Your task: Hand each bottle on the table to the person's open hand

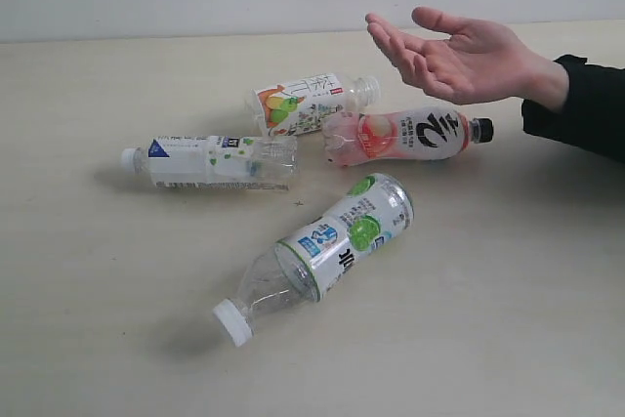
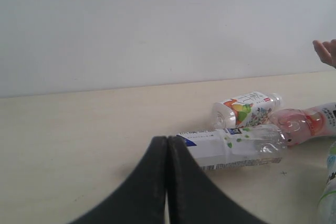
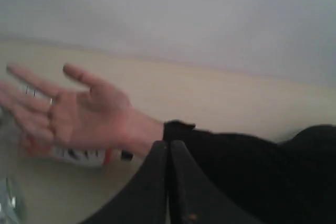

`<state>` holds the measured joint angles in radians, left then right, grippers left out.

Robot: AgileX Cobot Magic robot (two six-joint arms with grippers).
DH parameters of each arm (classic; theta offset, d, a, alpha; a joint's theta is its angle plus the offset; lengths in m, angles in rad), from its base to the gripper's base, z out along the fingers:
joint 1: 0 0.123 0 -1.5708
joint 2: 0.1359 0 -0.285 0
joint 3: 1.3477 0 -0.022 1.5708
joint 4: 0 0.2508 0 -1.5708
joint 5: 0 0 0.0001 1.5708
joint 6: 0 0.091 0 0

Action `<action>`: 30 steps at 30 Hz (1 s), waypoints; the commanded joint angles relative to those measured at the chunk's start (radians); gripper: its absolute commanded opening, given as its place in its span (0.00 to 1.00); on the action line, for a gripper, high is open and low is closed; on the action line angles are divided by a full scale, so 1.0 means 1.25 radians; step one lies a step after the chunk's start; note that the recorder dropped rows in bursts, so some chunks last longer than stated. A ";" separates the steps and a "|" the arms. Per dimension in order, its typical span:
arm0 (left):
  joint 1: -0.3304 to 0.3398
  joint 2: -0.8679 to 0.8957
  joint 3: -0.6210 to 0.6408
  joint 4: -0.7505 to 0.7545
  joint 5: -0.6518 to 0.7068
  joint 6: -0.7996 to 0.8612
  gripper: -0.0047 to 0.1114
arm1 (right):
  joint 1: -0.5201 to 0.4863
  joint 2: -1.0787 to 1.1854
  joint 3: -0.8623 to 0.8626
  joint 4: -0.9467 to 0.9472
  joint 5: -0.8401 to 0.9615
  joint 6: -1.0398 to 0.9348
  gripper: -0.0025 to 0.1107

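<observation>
All four bottles lie on their sides on the bench (image 1: 98, 271), so the main risk I see is rolling: a claw that comes down a little off centre can push a round, light bottle away instead of gripping it. The orange-green fruit bottle (image 1: 308, 102) and the pink-peach bottle (image 1: 405, 134) seem to touch each other, so lifting one may disturb the other. The person's open hand (image 1: 459, 56) hovers close by the pink-peach bottle — a reach there can strike the hand or the black sleeve (image 1: 586, 104). Both claws must also open first: the left claw (image 2: 167, 141) and the right claw (image 3: 168, 145) are fully closed, tips pressed together, and hold nothing. The white-blue bottle (image 1: 210, 161) lies nearest ahead of the left claw, not touching it. The green-apple bottle (image 1: 332, 241) lies apart from the other three. Ahead of the right claw are the hand and sleeve, with the pink-peach bottle beyond them — clear of its tips, as far as I can judge.
</observation>
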<state>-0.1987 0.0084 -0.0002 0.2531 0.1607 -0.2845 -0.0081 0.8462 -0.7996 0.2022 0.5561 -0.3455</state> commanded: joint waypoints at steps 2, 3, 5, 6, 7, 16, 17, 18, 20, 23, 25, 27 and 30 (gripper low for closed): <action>0.000 -0.003 0.000 0.000 -0.004 -0.006 0.04 | -0.003 0.186 -0.115 0.075 0.238 -0.277 0.02; 0.000 -0.003 0.000 0.000 -0.004 -0.006 0.04 | -0.003 0.222 -0.127 0.094 0.274 -0.331 0.03; 0.000 -0.003 0.000 0.000 -0.004 -0.006 0.04 | -0.003 0.265 -0.139 0.140 0.317 -0.407 0.08; 0.000 -0.003 0.000 0.000 -0.004 -0.006 0.04 | 0.010 0.293 -0.139 0.163 0.326 -0.446 0.11; 0.000 -0.003 0.000 0.000 -0.004 -0.006 0.04 | 0.026 0.309 -0.139 0.170 0.328 -0.482 0.14; 0.000 -0.003 0.000 0.000 -0.004 -0.006 0.04 | 0.311 0.472 -0.139 0.121 0.240 -0.628 0.45; 0.000 -0.003 0.000 0.000 -0.004 -0.006 0.04 | 0.336 0.487 -0.139 0.104 0.230 -0.628 0.48; 0.000 -0.003 0.000 0.000 -0.004 -0.006 0.04 | 0.355 0.498 -0.139 0.090 0.224 -0.628 0.52; 0.000 -0.003 0.000 0.000 -0.004 -0.006 0.04 | 0.402 0.526 -0.139 0.051 0.209 -0.628 0.56; 0.000 -0.003 0.000 0.000 -0.004 -0.006 0.04 | 0.465 0.557 -0.139 0.014 0.180 -0.628 0.58; 0.000 -0.003 0.000 0.000 -0.004 -0.006 0.04 | 0.505 0.572 -0.139 -0.006 0.160 -0.630 0.58; 0.000 -0.003 0.000 0.000 -0.004 -0.006 0.04 | 0.539 0.582 -0.139 -0.034 0.141 -0.630 0.58; 0.000 -0.003 0.000 0.000 -0.004 -0.006 0.04 | 0.581 0.594 -0.139 -0.074 0.118 -0.630 0.62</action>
<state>-0.1987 0.0084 -0.0002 0.2531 0.1607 -0.2845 0.6752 1.5774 -0.9656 0.1595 0.7382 -1.1269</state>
